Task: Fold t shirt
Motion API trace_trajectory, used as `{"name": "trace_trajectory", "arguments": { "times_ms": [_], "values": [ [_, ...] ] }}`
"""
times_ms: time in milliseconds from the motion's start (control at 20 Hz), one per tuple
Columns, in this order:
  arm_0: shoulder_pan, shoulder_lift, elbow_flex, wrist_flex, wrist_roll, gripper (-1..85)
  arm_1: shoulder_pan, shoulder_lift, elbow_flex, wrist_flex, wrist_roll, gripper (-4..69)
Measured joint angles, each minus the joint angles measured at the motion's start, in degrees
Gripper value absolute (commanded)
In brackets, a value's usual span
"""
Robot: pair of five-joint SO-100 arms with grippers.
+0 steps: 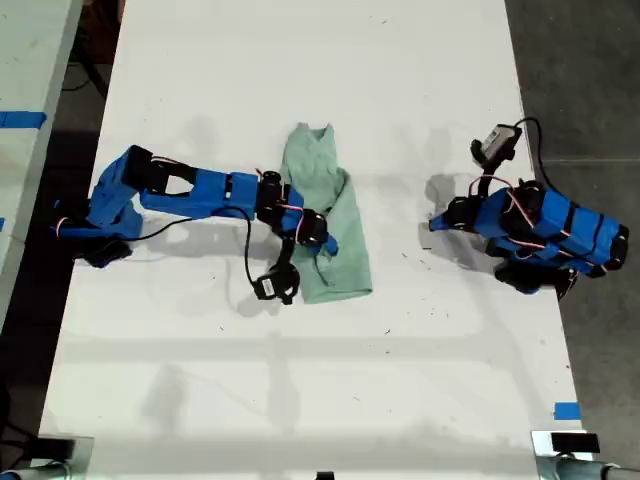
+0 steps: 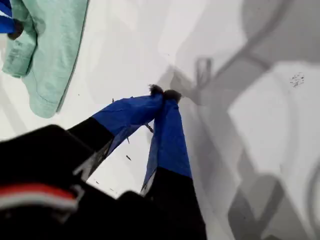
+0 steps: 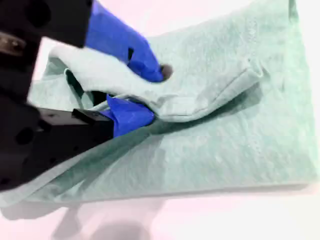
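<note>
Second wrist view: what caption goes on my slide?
My second end effector opens at a fold of the mint-green t shirt on the white table.

arms: blue printed shells, black servo blocks | cables: black, plus red-white strands (thin) | my first gripper [image 2: 164,94]: blue-taped fingers, dark tips | my second gripper [image 3: 147,92]: blue-taped fingers on black mount

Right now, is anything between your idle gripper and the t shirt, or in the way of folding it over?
Nothing visible. My first gripper is shut over bare table, apart from the t shirt, with only white surface between them. My second gripper is opening at a fold of the shirt. No other objects lie beside the cloth.
</note>
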Motion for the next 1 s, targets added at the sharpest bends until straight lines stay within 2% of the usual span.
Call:
{"name": "trace_trajectory", "arguments": {
  "times_ms": [250, 300, 500, 600, 800, 950, 1000],
  "values": [
    [-0.44, 12.04, 0.79, 4.66, 0.79, 14.2, 0.0, 0.0, 0.0, 0.0, 0.0, -0.5],
    [-1.49, 16.44, 1.93, 6.06, 0.79, 3.2, 0.0, 0.0, 0.0, 0.0, 0.0, -0.5],
    [-10.11, 32.17, 16.7, 7.82, 0.97, 0.8, 0.0, 0.0, 0.0, 0.0, 0.0, -0.5],
    [-16.52, 45.09, 33.49, -0.44, 1.58, -0.3, 0.0, 0.0, 0.0, 0.0, 0.0, -0.5],
    [-29.53, 81.12, 81.39, -28.04, 8.0, -0.3, 0.0, 0.0, 0.0, 0.0, 0.0, -0.5],
    [-31.2, 99.93, 112.06, -45.79, 12.39, -0.3, 0.0, 0.0, 0.0, 0.0, 0.0, -0.5],
    [-31.11, 105.47, 119.44, -47.72, 13.01, -0.3, 0.0, 0.0, 0.0, 0.0, 0.0, -0.5]
  ]
}}
